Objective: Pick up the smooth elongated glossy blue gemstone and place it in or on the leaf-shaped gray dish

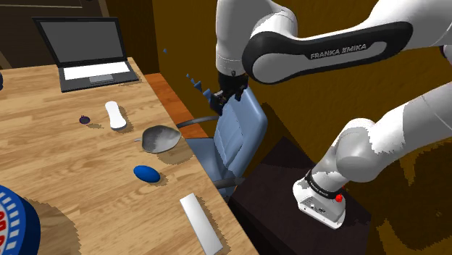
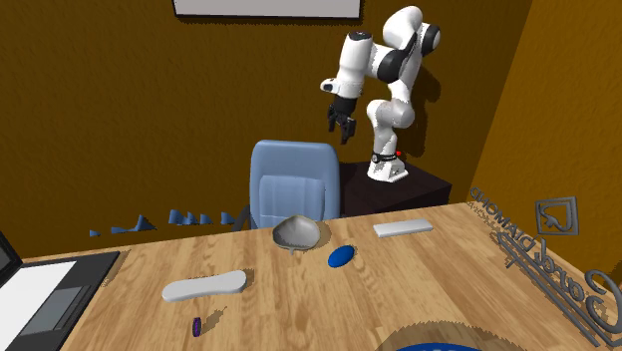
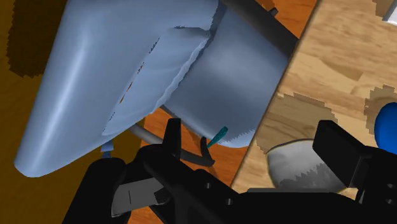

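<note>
On the wooden worktop (image 1: 72, 181) lies the blue gemstone (image 1: 146, 173), near the gray dish (image 1: 161, 138). It looks hard, light and slippery, so pinch across its thin middle. The hand (image 2: 342, 128) hangs open, well apart, over the blue chair (image 2: 293, 179).

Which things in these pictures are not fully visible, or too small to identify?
- Wrist view: the picture's edge and one of the fingers cut off the blue gemstone.
- Wrist view: the same finger hides part of the gray dish.
- Shoulder view: the edge cuts the round blue object; its identity is unclear.
- Shoulder view: the purple item is too small to identify.
</note>
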You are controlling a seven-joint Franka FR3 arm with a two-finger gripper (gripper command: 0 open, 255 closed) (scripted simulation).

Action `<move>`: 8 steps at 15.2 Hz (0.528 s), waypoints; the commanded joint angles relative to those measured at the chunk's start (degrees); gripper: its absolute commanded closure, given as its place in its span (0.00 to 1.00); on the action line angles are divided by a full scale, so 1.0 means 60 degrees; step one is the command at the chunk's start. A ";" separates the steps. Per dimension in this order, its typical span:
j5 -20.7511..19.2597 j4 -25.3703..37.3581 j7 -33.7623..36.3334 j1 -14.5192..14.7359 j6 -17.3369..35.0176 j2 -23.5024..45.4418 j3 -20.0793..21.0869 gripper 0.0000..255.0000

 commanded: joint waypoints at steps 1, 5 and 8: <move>-0.0248 0.0302 0.0466 0.0038 0.0239 0.0656 0.0383 0.00; -0.1013 0.1094 0.1425 0.0112 0.0542 0.2126 0.1039 0.00; -0.1759 0.1817 0.2187 0.0269 0.0607 0.3320 0.1415 0.00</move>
